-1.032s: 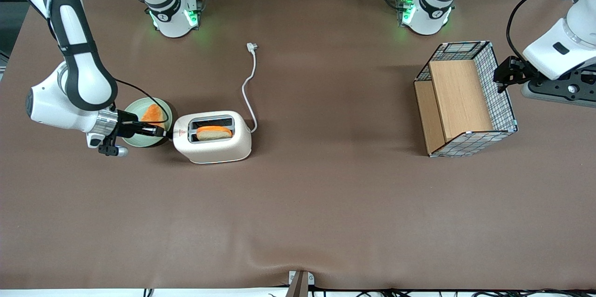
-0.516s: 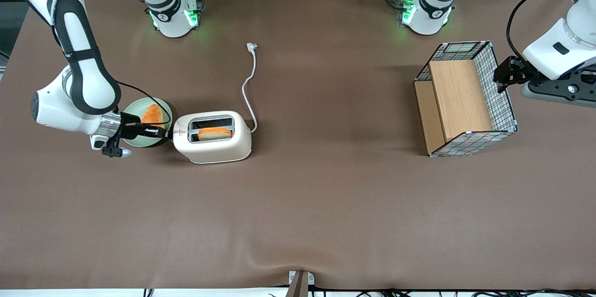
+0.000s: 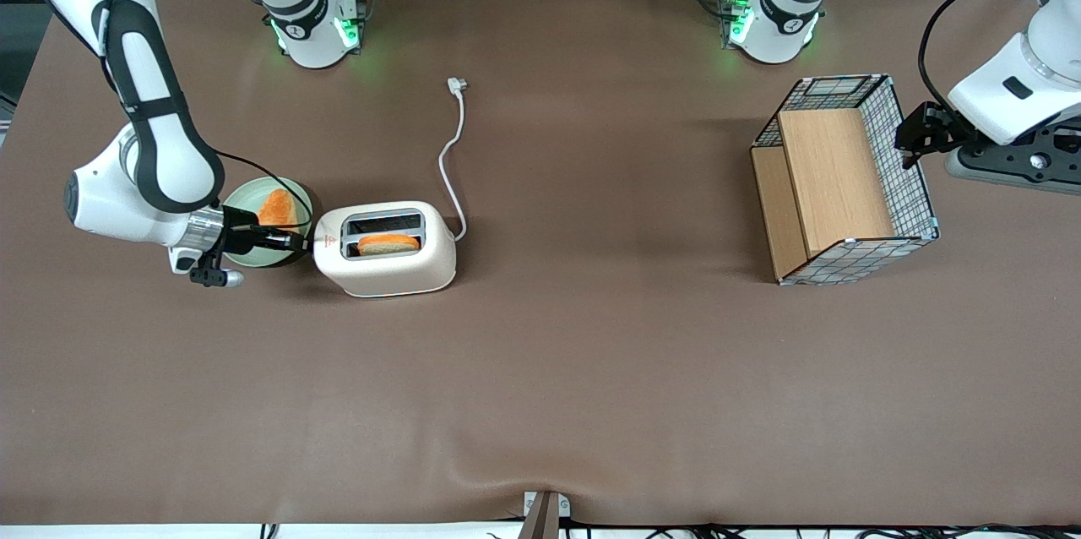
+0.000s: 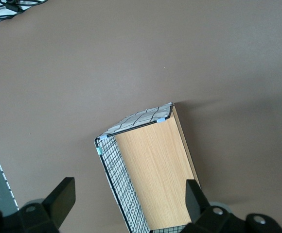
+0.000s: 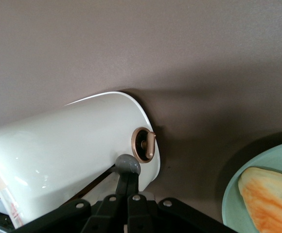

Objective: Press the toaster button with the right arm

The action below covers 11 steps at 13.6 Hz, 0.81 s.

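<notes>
Toaster sat toward the working arm's end of the worktop, toast slice in the slot nearer the front camera, white cord trailing away. Green plate with toast lay just beside its narrow end. Claw clenched, empty, tips touching the toaster button above a copper dial.

Gripper pushed lower at toaster end; bread sunk deeper into slot.
</notes>
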Each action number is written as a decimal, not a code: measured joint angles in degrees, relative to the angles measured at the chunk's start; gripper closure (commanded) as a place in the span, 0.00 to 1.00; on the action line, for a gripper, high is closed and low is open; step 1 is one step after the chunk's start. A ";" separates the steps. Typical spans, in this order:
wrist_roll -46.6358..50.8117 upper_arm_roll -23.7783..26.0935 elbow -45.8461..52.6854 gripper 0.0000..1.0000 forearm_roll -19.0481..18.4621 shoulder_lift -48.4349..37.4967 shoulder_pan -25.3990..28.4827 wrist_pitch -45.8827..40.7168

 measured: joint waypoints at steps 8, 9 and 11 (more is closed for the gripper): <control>-0.92 -0.01 0.01 1.00 0.10 0.36 0.00 0.11; -1.09 -0.01 0.01 1.00 0.10 0.37 0.00 0.12; -1.18 -0.01 0.01 1.00 0.10 0.38 0.00 0.12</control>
